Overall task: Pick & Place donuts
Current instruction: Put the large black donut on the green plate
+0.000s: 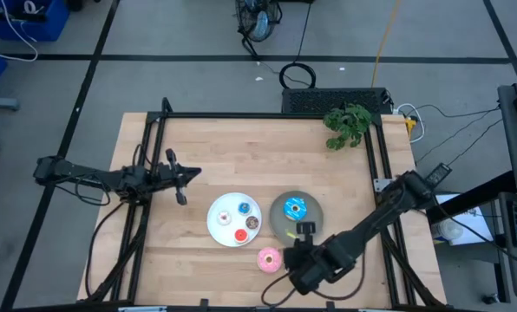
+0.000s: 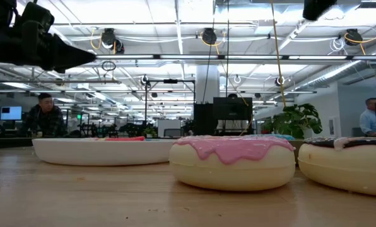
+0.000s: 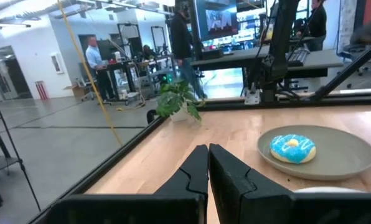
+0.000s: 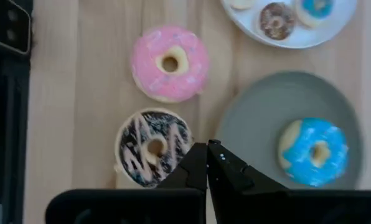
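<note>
right pincer (image 4: 208, 163): fingers pressed together, nothing between them — hovers above the tabletop (image 1: 232, 143) at its near edge, over the gap between the chocolate donut and the grey plate
chocolate donut (image 4: 152, 148): flat on bare wood just beside the right pincer, white drizzle up; not on any plate, not gripped
pink donut (image 4: 170, 63): also on bare wood, next to the chocolate one; in the low view (image 2: 232, 161) it sits flush on the tabletop
grey plate (image 4: 260, 118): carries one large piece only — the blue-iced donut (image 4: 313, 152), resting inside the rim
white plate (image 1: 215, 227): holds the tiny donuts; blue (image 1: 244, 208), red (image 1: 240, 234) and brown (image 1: 252, 223) are clear from above, the white one (image 1: 225, 216) is a pale ring against the plate, harder to read
left pincer (image 3: 208, 167): closed and empty, parked well apart to the left of the white plate, facing the grey plate — looks idle
done, as I read it: four tiny donuts on the white plate, one of three large donuts on the grey plate
left, as I read it: chocolate and pink donuts are not yet plated; likely both go to the grey plate, which has bare room beside the blue-iced one
progress: past halfway by count; the right pincer is shut, so it would need to open before taking either loose donut
</note>
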You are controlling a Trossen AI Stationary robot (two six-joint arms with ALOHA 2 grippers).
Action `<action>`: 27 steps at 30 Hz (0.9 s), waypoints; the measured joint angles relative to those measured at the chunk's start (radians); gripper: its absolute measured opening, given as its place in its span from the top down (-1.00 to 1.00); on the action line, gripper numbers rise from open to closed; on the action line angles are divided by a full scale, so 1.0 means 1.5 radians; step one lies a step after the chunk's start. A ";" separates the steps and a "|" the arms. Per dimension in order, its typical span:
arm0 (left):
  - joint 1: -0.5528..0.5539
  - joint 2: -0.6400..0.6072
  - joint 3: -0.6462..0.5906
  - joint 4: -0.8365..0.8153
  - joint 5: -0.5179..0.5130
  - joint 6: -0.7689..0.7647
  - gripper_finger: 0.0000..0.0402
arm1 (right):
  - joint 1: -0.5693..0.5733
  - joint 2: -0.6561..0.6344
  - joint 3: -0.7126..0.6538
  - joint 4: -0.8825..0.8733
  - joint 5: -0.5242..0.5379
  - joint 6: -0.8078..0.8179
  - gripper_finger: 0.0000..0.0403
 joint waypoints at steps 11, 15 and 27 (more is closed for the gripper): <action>0.000 0.000 0.000 0.020 0.000 0.026 0.89 | -0.015 0.032 -0.008 0.065 -0.071 -0.004 0.36; 0.000 0.000 0.000 0.021 -0.001 0.030 0.89 | -0.015 0.032 -0.031 0.084 -0.069 -0.017 0.00; 0.000 0.000 0.000 0.022 -0.006 0.047 0.89 | -0.031 0.031 -0.164 0.182 -0.102 -0.011 -0.28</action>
